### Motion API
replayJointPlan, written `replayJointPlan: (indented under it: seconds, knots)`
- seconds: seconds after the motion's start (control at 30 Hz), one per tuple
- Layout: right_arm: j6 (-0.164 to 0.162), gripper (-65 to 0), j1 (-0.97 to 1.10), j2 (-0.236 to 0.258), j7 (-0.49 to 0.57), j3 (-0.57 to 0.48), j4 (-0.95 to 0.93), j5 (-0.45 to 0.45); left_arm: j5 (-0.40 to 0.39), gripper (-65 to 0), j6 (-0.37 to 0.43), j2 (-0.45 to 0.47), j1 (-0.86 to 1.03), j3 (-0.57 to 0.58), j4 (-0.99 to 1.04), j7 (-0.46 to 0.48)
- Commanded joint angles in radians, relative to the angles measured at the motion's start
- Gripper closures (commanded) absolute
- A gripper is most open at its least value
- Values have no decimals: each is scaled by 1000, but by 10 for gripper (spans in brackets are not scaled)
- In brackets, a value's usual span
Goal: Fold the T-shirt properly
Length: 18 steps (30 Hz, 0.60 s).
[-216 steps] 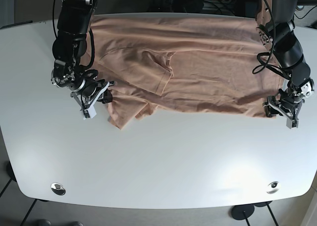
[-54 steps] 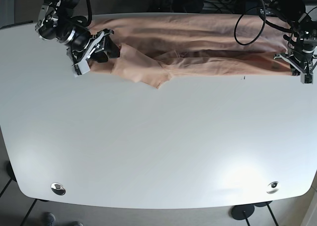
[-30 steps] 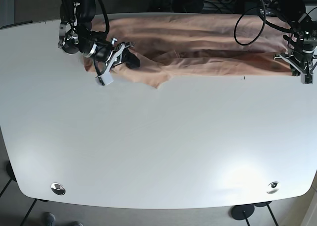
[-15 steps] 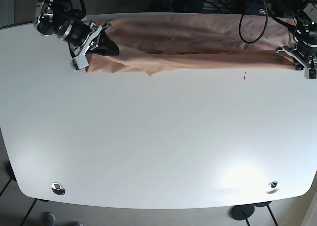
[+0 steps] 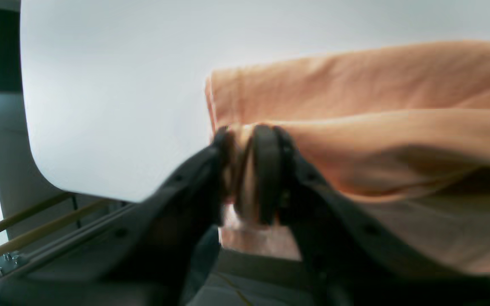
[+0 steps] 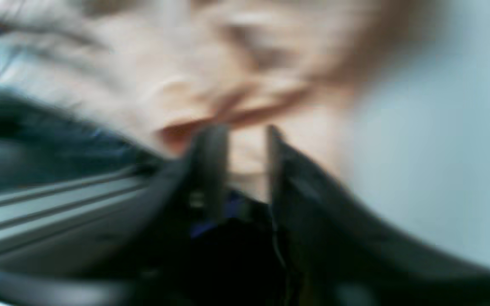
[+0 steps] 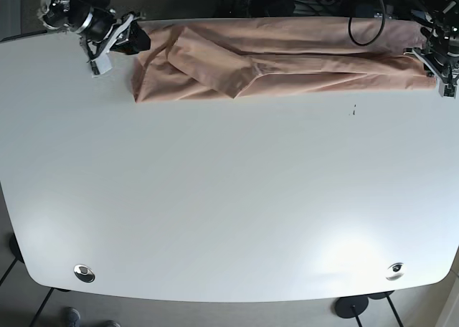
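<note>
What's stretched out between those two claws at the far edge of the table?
In the base view, the peach T-shirt lies folded into a long band between the right claw and the left claw; nothing else lies there.

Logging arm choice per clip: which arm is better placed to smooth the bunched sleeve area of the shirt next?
Probably the right arm. Its hand sits at the shirt's rumpled end, where loose folds lie. The left hand pinches the flat far corner, away from the bunching.
</note>
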<state>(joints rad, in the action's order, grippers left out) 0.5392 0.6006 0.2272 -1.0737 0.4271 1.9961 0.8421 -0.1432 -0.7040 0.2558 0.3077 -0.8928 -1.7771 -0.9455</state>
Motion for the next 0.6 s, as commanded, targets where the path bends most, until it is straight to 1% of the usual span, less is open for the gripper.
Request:
replayJointPlan:
  seconds: [0.03,0.07,0.1,0.13,0.17,0.23,0.27,0.3,0.37,0.4,0.43,0.47,0.5,0.53,0.57,0.6]
  knots:
    - [11,-354,-15,7,17,23,22,56,-6,-206,6,20,-3,-4,-16,12]
    - [14,-409,-26,7,17,26,22,81,-6,-214,6,20,-5,-4,-17,12]
    - [15,-460,-41,7,17,19,22,125,-8,-214,6,20,-5,-2,-19,12]
    - [15,-468,-58,5,17,2,22,158,-8,-214,6,20,-5,7,-30,12]
    - [15,-465,-94,5,17,-61,21,182,-8,-214,6,20,-5,27,-53,12]
    - [8,-465,-150,5,17,-162,15,181,-8,-187,6,17,-2,57,-80,12]
    - [6,-465,-183,4,19,-228,1,161,0,-154,6,15,2,74,-83,12]
    - [6,-465,-198,-5,19,-267,-2,125,1,-128,6,14,3,77,-80,12]
    - [6,-453,-209,-35,19,-317,-2,9,1,-89,6,-2,37,76,-74,12]
    - [6,-420,-210,-45,19,-337,-4,-71,1,-78,6,-6,44,76,-65,13]
    - [8,-338,-212,-70,19,-362,-7,-182,1,-74,6,-6,51,74,-42,13]
    - [14,-260,-212,-91,19,-373,-7,-254,1,-74,6,-6,51,74,-19,15]
    - [17,-140,-212,-117,26,-382,-7,-346,12,-74,6,-6,51,73,29,18]
    - [17,-65,-212,-133,46,-382,-8,-404,32,-71,6,-6,48,73,58,20]
    - [17,-19,-210,-142,83,-383,-22,-464,60,-40,6,-6,44,73,95,38]
    - [17,-40,-210,-145,102,-383,-47,-492,69,-24,6,-6,44,74,116,61]
